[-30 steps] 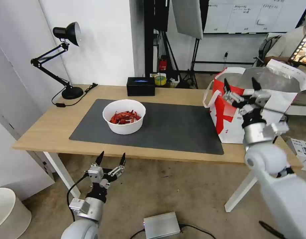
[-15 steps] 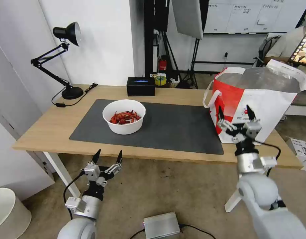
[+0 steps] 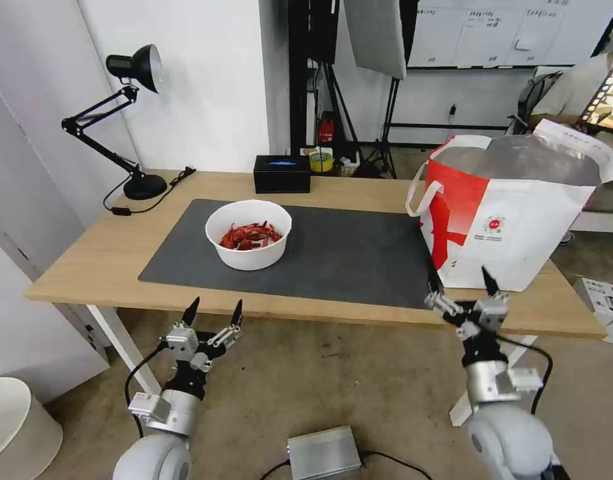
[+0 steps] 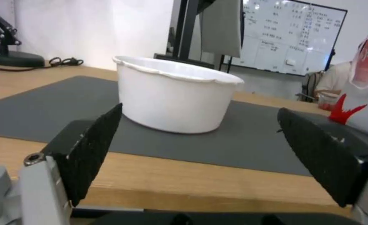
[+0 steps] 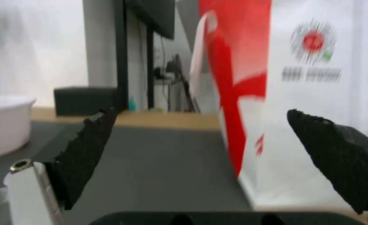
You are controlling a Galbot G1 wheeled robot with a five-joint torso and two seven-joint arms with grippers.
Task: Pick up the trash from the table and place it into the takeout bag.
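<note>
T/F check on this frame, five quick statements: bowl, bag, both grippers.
1. The bowl of red shells sits on the dark mat. True.
2. The right gripper is inside the bag. False: it hangs open above the table's front edge, in front of the bag.
3. The left gripper is shut on the bowl. False: it is open and empty, above table height in front of the bowl.
4. The bag stands upright at the table's right end. True.
5. The black box lies inside the bowl. False: it stands behind the bowl on bare wood.
</note>
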